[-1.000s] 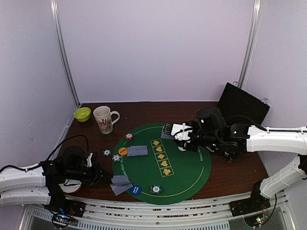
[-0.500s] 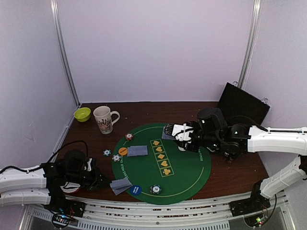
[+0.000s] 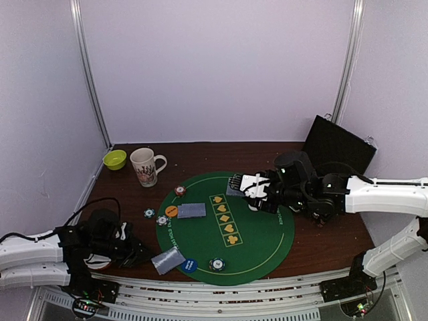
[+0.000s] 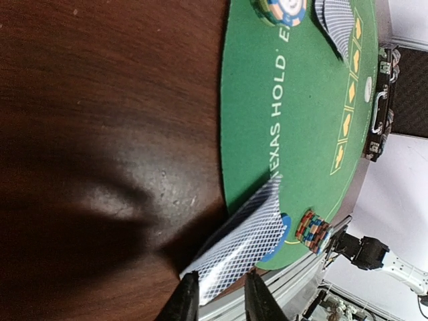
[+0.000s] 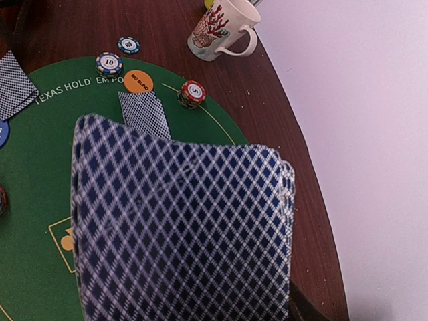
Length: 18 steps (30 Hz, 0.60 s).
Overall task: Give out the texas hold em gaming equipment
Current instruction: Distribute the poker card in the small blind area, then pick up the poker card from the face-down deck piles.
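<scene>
Your left gripper (image 4: 217, 304) sits at the near left with its jaws parted, loose around the near end of the face-down cards (image 3: 168, 259). Those cards lie across the near-left edge of the green mat (image 3: 261, 234), just beside a blue disc (image 3: 188, 265) and near a chip (image 3: 216, 264). Further out, your right gripper (image 3: 235, 184) is clamped on the deck (image 5: 180, 227) over the far part of the mat. Far left, the mug (image 3: 144, 166) and green bowl (image 3: 115, 159) stand side by side on the table, too small to tell what's in them.

Blue-backed paper cards (image 3: 168, 260) lie face down, half on a round green mat (image 3: 261, 241); a card deck (image 5: 180, 227) hangs above; striped round chips (image 3: 216, 264) sit nearby.
</scene>
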{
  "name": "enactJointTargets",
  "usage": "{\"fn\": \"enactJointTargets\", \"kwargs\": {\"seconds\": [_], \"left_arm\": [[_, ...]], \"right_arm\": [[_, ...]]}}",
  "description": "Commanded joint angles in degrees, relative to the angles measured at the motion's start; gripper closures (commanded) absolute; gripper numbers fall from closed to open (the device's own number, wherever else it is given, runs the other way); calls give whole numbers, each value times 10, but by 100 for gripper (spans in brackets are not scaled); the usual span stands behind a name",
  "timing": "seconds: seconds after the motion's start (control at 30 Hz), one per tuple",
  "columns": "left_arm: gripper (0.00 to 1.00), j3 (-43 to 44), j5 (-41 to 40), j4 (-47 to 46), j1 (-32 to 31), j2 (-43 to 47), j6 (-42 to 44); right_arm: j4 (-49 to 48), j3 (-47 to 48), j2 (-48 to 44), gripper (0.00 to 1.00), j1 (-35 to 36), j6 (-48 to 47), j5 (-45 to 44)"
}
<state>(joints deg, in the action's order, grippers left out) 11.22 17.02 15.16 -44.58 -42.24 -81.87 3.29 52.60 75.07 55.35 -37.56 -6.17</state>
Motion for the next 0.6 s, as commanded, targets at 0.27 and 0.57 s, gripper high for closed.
{"fn": "enactJointTargets", "kwargs": {"seconds": [0.27,0.57], "left_arm": [[63,202,-138,68,1,-35,192],[52,426,-149,62,1,-267,446]], "right_arm": [[22,22,-3,53,1,-7,7],[20,26,0,53,1,5,1]]}}
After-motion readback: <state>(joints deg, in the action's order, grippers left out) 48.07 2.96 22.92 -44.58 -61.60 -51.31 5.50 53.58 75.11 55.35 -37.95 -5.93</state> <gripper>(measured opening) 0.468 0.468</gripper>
